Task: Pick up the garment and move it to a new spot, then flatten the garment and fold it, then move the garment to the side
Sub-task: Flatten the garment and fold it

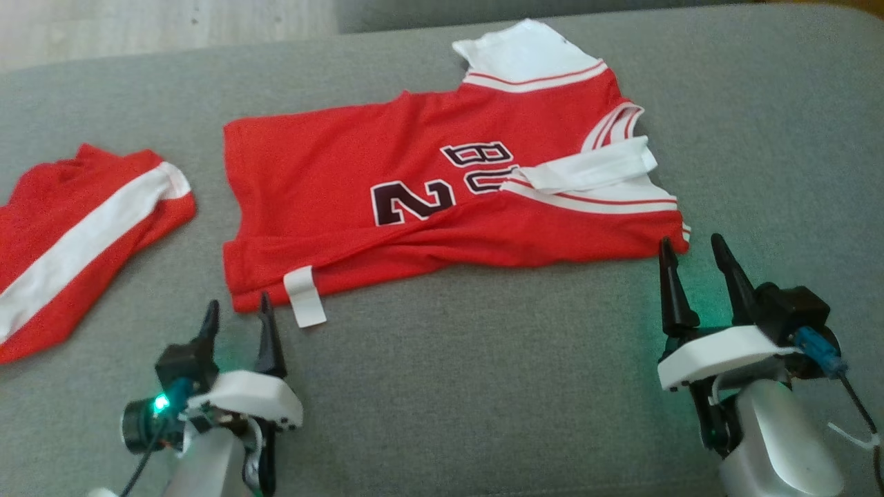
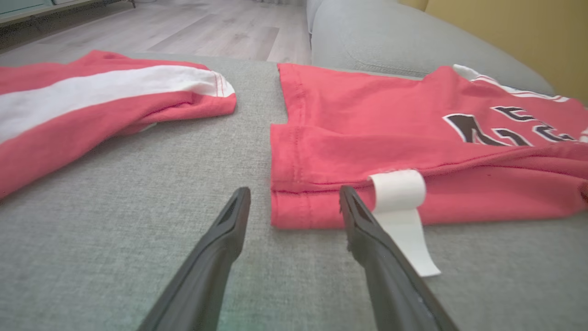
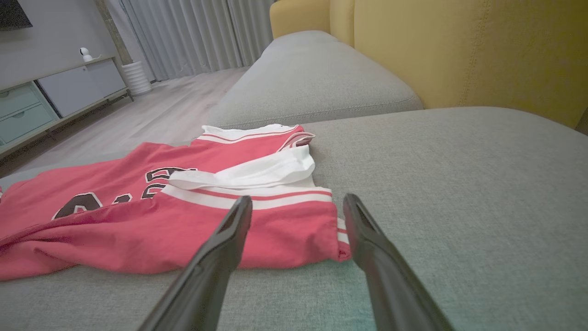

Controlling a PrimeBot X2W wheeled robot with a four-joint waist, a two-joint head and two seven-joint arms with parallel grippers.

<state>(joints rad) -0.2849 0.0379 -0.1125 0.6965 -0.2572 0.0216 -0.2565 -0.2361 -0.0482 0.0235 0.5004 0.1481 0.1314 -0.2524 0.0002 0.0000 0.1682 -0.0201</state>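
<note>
Garment (image 1: 428, 200) is laid on the grey sofa cushion (image 1: 483, 386); left end effector (image 1: 238, 301) and right end effector (image 1: 690, 240) are held parted, nothing gripped, at its near corners

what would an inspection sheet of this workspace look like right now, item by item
surface: grey cushion, flat, fabric.
job's things: red jersey lies spread, its near long edge doubled over; white tag sticks out near its left corner.
clutter: second red garment with a white stripe, left of the jersey and apart from it.
grippers: left gripper open at the jersey's near-left corner; right gripper open at its near-right corner.
cables: black cable at the right wrist; another by the left wrist.
surroundings: wood floor, yellow backrest, low cabinet.
</note>
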